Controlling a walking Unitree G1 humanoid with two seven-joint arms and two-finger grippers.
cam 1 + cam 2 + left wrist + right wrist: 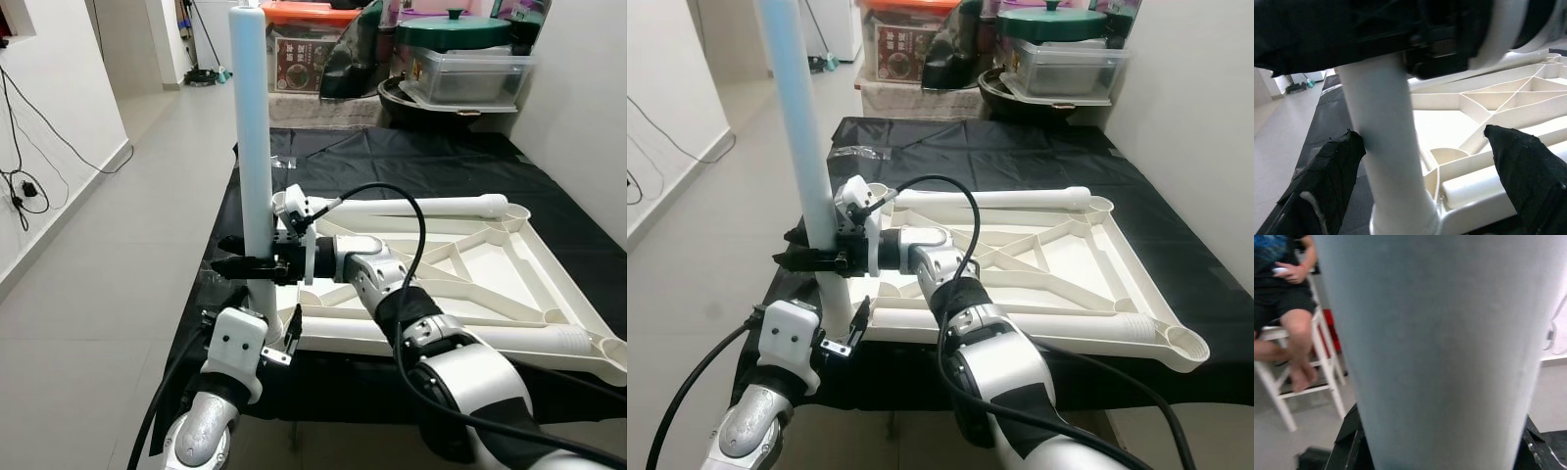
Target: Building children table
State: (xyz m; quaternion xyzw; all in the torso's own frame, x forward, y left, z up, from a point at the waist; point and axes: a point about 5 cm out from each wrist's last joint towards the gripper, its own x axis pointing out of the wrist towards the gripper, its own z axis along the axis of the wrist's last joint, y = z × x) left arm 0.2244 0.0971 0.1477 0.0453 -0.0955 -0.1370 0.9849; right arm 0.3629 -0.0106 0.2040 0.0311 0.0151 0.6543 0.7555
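The white children's table top (pixel 480 257) lies upside down on a black cloth. One white leg (pixel 253 117) stands upright in its near left corner socket. My right gripper (pixel 245 264) reaches across from the right and is shut on this leg a little above the socket. My left gripper (pixel 265 328) sits low at the base of the leg, open. In the left wrist view its black fingers (pixel 1320 191) stand either side of the leg (pixel 1391 161). Two more white legs lie on the top, one along the far rim (pixel 411 207) and one along the near rim (pixel 509 338).
Behind the black cloth (pixel 392 152) stand clear bins (pixel 470 76), a green-lidded pot (pixel 453 29) and an orange-lidded box (pixel 309 44). Tiled floor (pixel 98 255) opens to the left, with cables (pixel 24 186) by the wall. A person (pixel 1288 293) sits on a white stool.
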